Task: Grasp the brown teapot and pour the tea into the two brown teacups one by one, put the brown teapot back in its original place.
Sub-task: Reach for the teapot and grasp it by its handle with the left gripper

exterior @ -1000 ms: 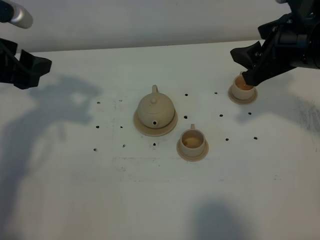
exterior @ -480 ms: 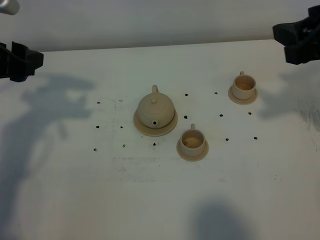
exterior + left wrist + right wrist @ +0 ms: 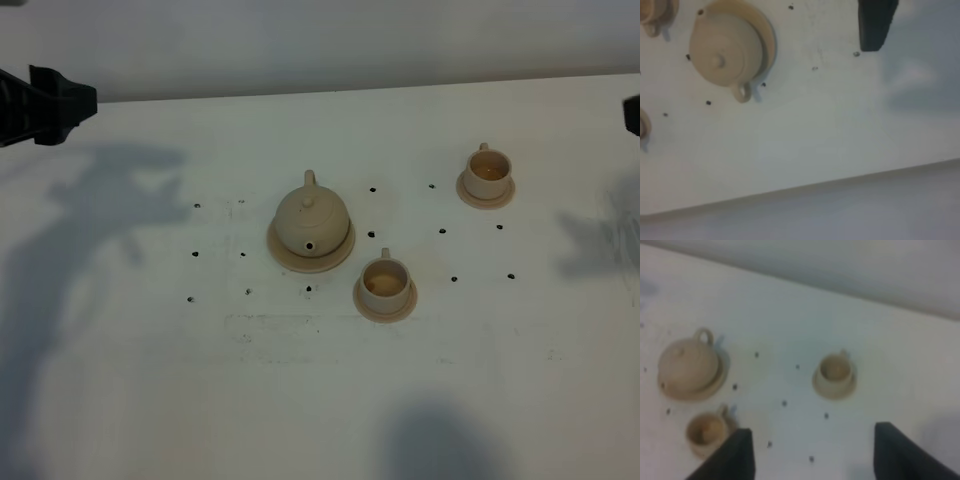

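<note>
The brown teapot (image 3: 311, 218) sits upright with its lid on, resting on its round tray, the original place (image 3: 338, 256), mid-table. One teacup (image 3: 386, 279) stands on a saucer just right of and nearer than the pot. The other teacup (image 3: 487, 172) stands on its saucer at the far right. My left gripper (image 3: 60, 104) hangs at the far left edge, well away from the pot, and only one finger (image 3: 876, 22) shows in its wrist view. My right gripper (image 3: 812, 455) is open and empty, high above the table, with only a sliver at the right edge (image 3: 633, 115). The right wrist view shows the teapot (image 3: 686, 365) and both teacups (image 3: 835, 369) (image 3: 706, 430).
The white table (image 3: 320, 400) has small dark holes dotted around the tea set. Its back edge meets a grey wall. Arm shadows lie on the left and right sides and at the near edge.
My right gripper has drawn back from beside the far right teacup to the right edge, almost out of view. The left arm shifted slightly toward the back. Teapot and cups stayed put.
</note>
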`<control>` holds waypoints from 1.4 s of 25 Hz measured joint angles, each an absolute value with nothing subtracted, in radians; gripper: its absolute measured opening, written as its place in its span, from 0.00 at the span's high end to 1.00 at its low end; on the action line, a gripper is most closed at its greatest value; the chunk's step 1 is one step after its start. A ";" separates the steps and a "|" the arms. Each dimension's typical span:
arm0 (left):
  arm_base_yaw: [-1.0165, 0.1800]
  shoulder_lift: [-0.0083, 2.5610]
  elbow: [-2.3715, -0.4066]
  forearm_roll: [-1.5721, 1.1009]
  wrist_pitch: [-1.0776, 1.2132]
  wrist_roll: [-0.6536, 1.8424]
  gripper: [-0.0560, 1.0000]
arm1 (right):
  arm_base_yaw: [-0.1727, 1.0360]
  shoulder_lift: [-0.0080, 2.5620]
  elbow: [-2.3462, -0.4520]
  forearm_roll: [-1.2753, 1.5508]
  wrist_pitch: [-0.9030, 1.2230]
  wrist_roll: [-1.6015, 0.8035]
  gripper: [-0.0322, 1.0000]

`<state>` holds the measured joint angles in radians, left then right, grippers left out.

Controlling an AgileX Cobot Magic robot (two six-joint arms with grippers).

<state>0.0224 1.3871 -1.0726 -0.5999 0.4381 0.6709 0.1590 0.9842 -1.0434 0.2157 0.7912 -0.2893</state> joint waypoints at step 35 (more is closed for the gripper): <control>-0.069 1.575 -1.073 -0.768 0.260 0.815 0.42 | 0.159 0.070 -0.617 0.060 1.095 0.006 0.51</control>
<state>-0.0692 1.5749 -1.0726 -0.7681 0.2605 0.8154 0.1590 0.0703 -0.6173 0.0605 1.0952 0.0064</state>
